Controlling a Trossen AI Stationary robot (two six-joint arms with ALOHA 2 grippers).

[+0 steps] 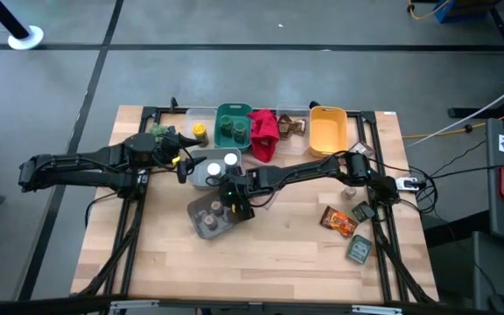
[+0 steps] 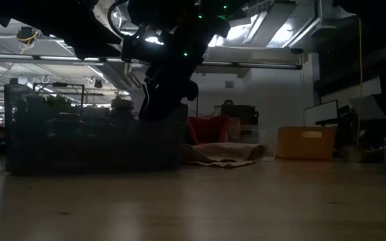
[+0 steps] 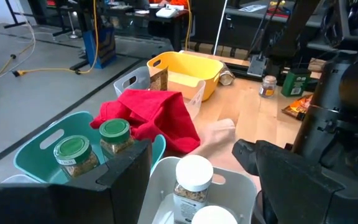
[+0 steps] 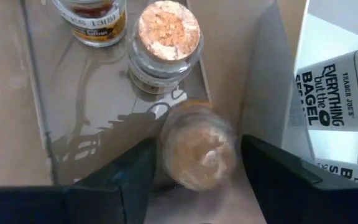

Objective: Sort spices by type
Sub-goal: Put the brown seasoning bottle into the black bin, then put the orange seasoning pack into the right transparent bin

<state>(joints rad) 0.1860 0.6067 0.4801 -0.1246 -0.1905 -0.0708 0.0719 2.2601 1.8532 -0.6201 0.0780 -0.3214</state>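
My right tool point(image 4: 194, 165) hangs over the clear bin point(image 1: 213, 216) near the middle of the bench point(image 1: 269, 254), toward its front edge. A cork-topped jar point(image 4: 197, 148) sits between my two fingers point(image 4: 114, 180), upright, its long axis vertical and its cork facing straight up at my wrist camera. The fingers stand on either side of it with a slight gap showing, so I am not gripping it, though I cannot tell whether I have just let go. Right beside it in the same bin stands a second cork-topped jar point(image 4: 168, 38), also upright, and near that a jar with a yellow label point(image 4: 95, 22).

My left tool point(image 1: 182, 164) waits with its fingers spread wide over the white bin point(image 3: 241, 186), which touches the far side of the clear bin. Two white-lidded jars point(image 3: 193, 180) stand upright in it, lids up.

Along the bench's far edge, the teal bin point(image 3: 42, 146) holds two green-lidded jars point(image 3: 115, 135), upright. A red cloth point(image 3: 154, 118) lies draped beside it, then comes a yellow bin point(image 3: 188, 71). Near the right edge a small jar point(image 3: 267, 86) stands alone, and toward the right front corner an orange packet point(image 1: 339, 220) and a dark green packet point(image 1: 360, 249) lie flat, the orange one's long axis running more left to right, the green one's roughly front to back.
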